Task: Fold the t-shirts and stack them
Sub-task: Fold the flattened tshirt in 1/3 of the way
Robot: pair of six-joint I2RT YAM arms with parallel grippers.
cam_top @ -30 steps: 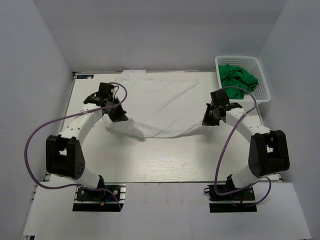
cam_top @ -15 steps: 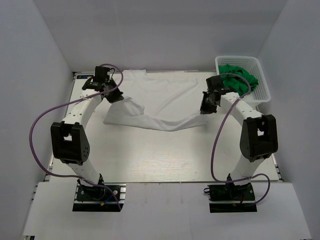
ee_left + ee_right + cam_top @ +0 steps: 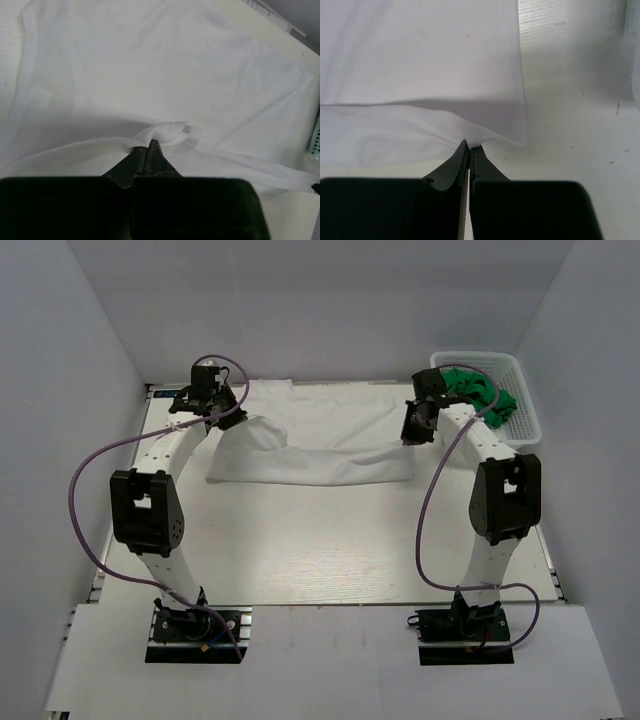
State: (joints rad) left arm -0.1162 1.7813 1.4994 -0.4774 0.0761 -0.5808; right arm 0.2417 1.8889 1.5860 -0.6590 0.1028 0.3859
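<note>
Nearest the arm bases, the front part of the table (image 3: pixel 300 550) was bare. Past the middle lay the white t-shirt (image 3: pixel 330 455), doubled over itself into a wide band, its fold line facing the arms and its upper layer running toward the far edge. The left arm (image 3: pixel 150 510) and right arm (image 3: pixel 505 500) both reached out long over the table, one to each end of that band.

The left gripper (image 3: pixel 148 144) was clamped tight on a small bunched loop of the white cloth near the shirt's left end, with the cloth rising to a peak at the pinch. The right gripper (image 3: pixel 469 146) was likewise pinched closed on the edge of the upper layer at the shirt's right side, just inside the cloth's corner, with bare table beside it.

In the far right corner sat the white lattice basket (image 3: pixel 528 425), with the green t-shirts (image 3: pixel 478 392) crumpled in a heap inside it, filling its far part.

A second earlier both grippers had been nearer the middle of the table, holding the shirt's near hem up so that it sagged between them. Since then they had carried that hem away from the bases and over the far half, flattening the sag into a straight fold. The basket and its green load had not moved.
</note>
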